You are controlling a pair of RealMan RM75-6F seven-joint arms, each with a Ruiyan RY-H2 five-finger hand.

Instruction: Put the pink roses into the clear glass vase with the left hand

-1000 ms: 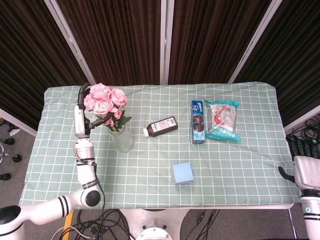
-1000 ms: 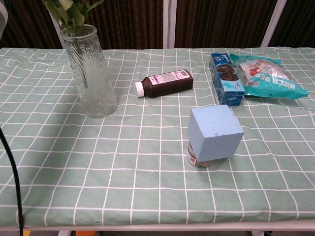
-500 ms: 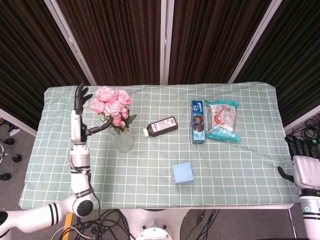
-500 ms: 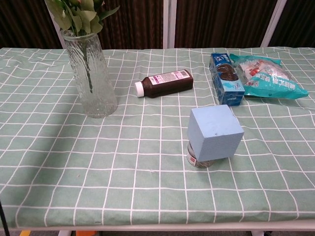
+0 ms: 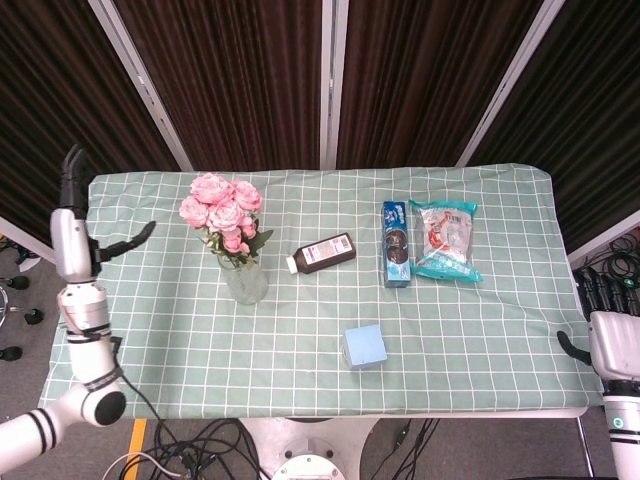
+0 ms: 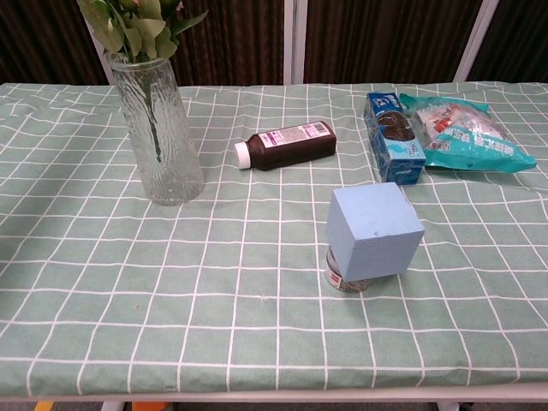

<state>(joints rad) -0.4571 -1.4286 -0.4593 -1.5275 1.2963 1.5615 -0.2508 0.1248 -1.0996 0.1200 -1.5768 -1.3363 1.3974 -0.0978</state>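
In the head view, the robot's left hand [image 5: 72, 222] now hangs at the far left edge of the frame, off the side of the table, fingers spread and holding nothing; half a second ago it stood just beside the flowers, and a second ago it was closed around their stems. The bunch of pink roses [image 5: 222, 205] now stands unsupported in the clear ribbed glass vase [image 5: 244, 281] at the left of the green checked tablecloth [image 5: 480, 300], so the placing looks done and the arm appears to be retreating. The right hand [image 5: 610, 335] sits at the lower right edge, fingers loosely apart and empty. The chest view shows what the head view cannot: the green stems [image 6: 152, 128] reaching down inside the vase, and a small round tin under the pale blue cube [image 6: 373, 231]. Only the head view shows the blooms and both hands. Farther back lies a dark brown bottle [image 5: 322, 253] on its side.
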